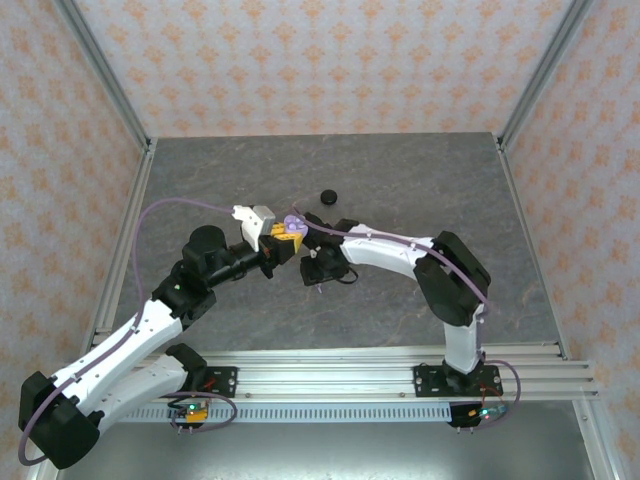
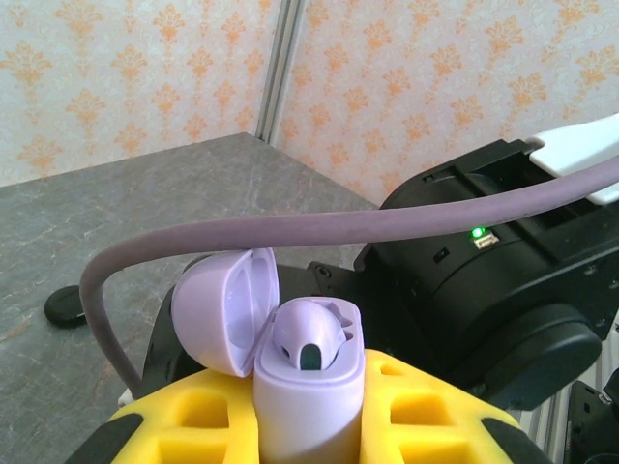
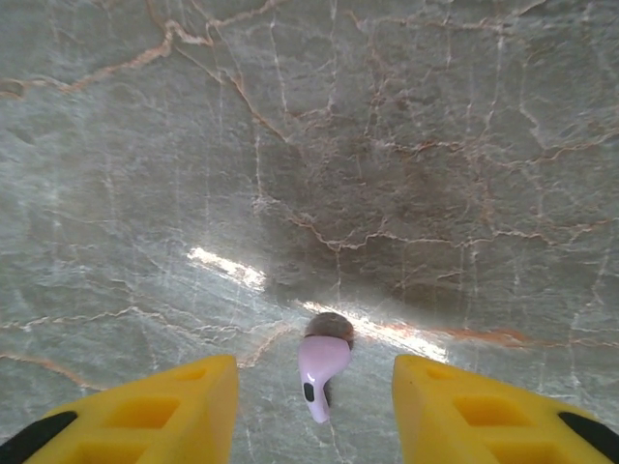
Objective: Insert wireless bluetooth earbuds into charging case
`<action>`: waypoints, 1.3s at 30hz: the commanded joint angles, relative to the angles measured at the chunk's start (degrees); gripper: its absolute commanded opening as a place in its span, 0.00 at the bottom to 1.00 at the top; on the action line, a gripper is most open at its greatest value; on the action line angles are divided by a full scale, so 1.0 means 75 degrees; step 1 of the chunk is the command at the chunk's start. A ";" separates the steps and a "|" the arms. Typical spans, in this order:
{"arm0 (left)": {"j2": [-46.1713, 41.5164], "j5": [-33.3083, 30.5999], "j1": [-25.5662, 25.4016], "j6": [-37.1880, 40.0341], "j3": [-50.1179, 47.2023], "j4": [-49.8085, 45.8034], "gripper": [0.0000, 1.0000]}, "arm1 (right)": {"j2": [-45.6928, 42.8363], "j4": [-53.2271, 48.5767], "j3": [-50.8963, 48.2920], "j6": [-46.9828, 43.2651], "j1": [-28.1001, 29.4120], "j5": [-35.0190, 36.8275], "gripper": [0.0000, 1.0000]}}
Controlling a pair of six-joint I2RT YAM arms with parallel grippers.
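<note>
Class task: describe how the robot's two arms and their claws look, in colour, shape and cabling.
Both the left arm and the right arm have white shells between bulky black joints, on black bases bolted to an aluminium rail. A lilac cable runs along each. The left claw and right claw have chunky yellow fingers with square recesses and black trim.

open lilac case [image 2: 308, 401], 1 lilac earbud [image 3: 321, 369] loose

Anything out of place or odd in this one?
One lilac earbud lies loose on the table between the open fingers of the right gripper, outside the charging case. The case, its lid open and a second earbud seated, is clamped in the left gripper. A black puck sits apart. No damage visible.
</note>
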 commanded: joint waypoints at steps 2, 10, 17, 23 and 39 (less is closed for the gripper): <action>-0.0107 -0.0004 0.0054 0.0046 -0.0060 0.0116 0.14 | 0.0139 -0.0326 0.0191 0.0115 0.0069 0.0306 0.44; -0.0101 -0.0013 0.0054 0.0030 -0.0073 0.0117 0.14 | 0.0402 -0.0432 0.0360 0.0058 0.0181 0.0371 0.38; -0.0101 -0.0004 0.0055 0.0035 -0.0096 0.0114 0.14 | 0.0494 -0.0561 0.0372 0.0077 0.0251 0.0408 0.38; -0.0101 -0.0002 0.0048 0.0028 -0.0108 0.0140 0.14 | 0.0577 -0.0589 0.0372 0.0102 0.0251 0.0352 0.38; -0.0186 0.0242 0.0046 0.0142 -0.0150 -0.0065 0.14 | 0.0803 -0.0680 0.0401 0.0427 0.0254 0.0549 0.32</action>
